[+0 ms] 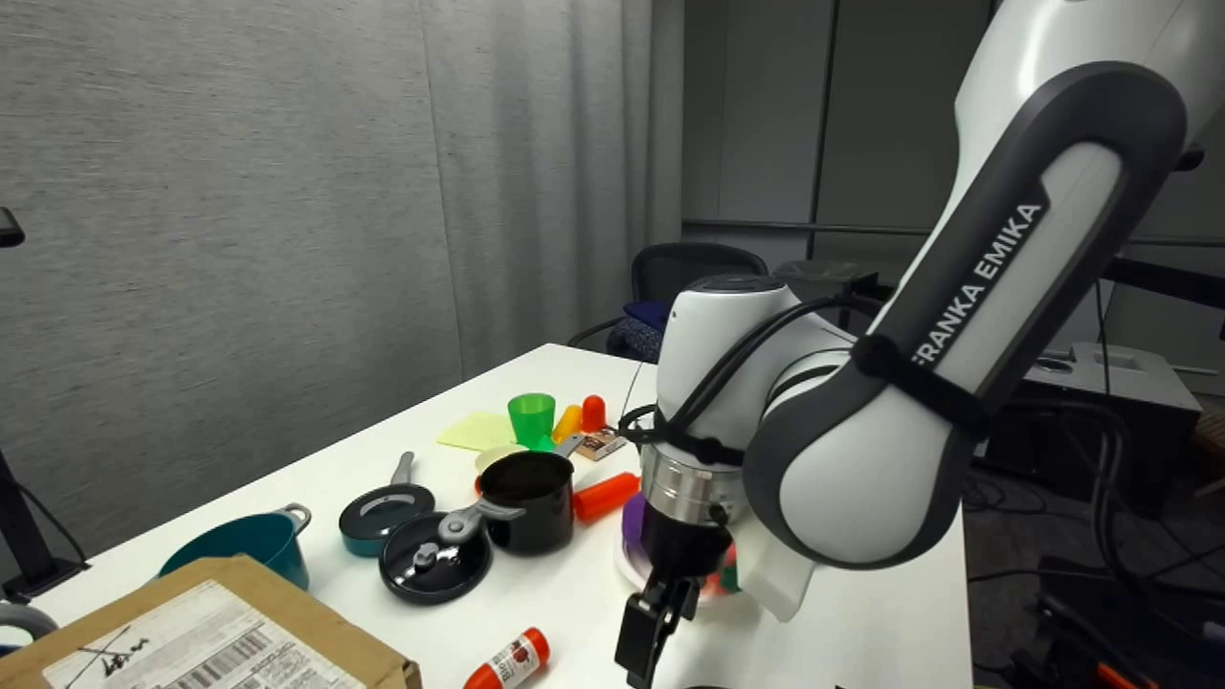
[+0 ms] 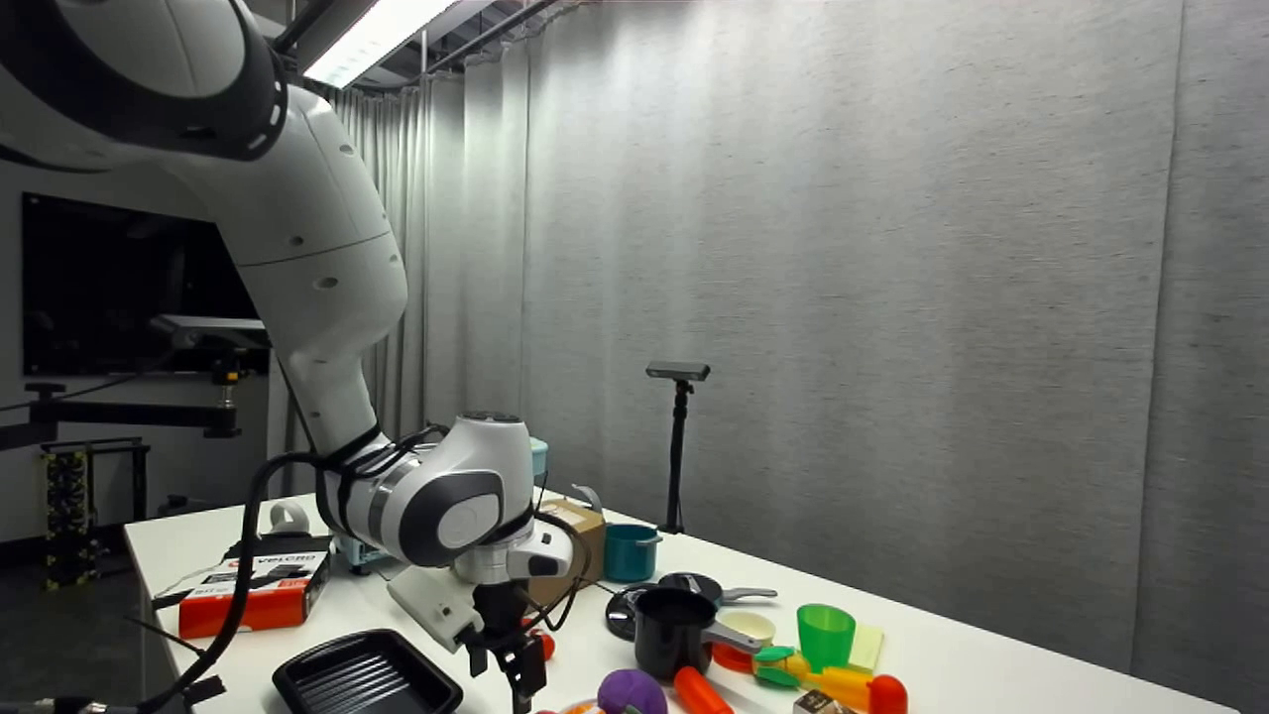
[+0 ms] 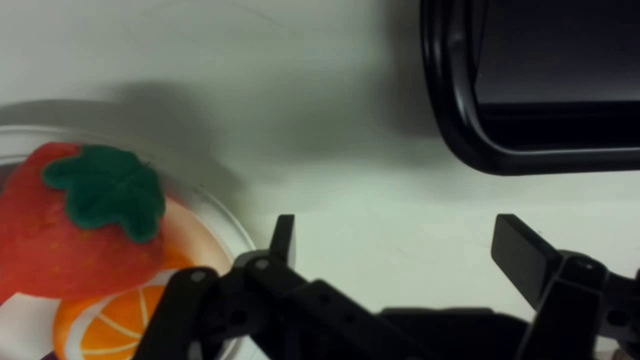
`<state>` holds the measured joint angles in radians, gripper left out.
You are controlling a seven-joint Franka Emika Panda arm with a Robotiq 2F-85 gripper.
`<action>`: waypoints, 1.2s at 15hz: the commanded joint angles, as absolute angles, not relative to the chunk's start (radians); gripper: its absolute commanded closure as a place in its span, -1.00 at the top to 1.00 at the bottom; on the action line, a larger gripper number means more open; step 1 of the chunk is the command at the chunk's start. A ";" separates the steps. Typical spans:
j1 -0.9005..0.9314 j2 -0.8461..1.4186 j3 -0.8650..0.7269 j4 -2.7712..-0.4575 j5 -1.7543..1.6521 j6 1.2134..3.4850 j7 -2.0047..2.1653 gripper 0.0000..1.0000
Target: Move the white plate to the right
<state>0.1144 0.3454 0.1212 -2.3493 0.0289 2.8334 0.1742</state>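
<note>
The white plate [image 3: 212, 212] lies at the left of the wrist view, cut off by the edge. It holds a toy strawberry [image 3: 80, 250] and an orange piece [image 3: 115, 325]. In an exterior view the plate's rim [image 1: 627, 570] shows partly behind my gripper [image 1: 643, 651], with a purple toy [image 1: 633, 526] on it. In an exterior view only a sliver of the plate [image 2: 578, 707] shows at the bottom edge. My gripper [image 3: 395, 235] is open and empty above the white table, beside the plate. Its left finger is close to the plate's rim; contact cannot be told.
A black ridged tray [image 2: 367, 684] lies on the plate's other side from the black pot [image 1: 526, 507]. A red bottle [image 1: 606, 498] lies by the pot. A black lid [image 1: 435, 560], a pan [image 1: 383, 517], a cardboard box [image 1: 211, 622] and a toy ketchup bottle are nearby.
</note>
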 commanded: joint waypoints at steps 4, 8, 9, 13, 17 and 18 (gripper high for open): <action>0.150 0.403 0.032 -2.309 -0.027 2.894 0.170 0.35; 0.183 0.424 -0.027 -2.294 -0.076 2.920 0.189 -0.30; 0.192 0.425 -0.044 -2.292 -0.090 2.923 0.193 -0.47; 0.240 0.426 -0.138 -2.277 -0.160 2.914 0.234 -0.99; 0.274 0.425 -0.235 -2.274 -0.237 2.891 0.272 -1.00; 0.285 0.427 -0.262 -2.276 -0.260 2.891 0.286 -1.00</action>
<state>0.2423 0.4102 -0.1874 -2.2938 -0.1935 2.9015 0.2331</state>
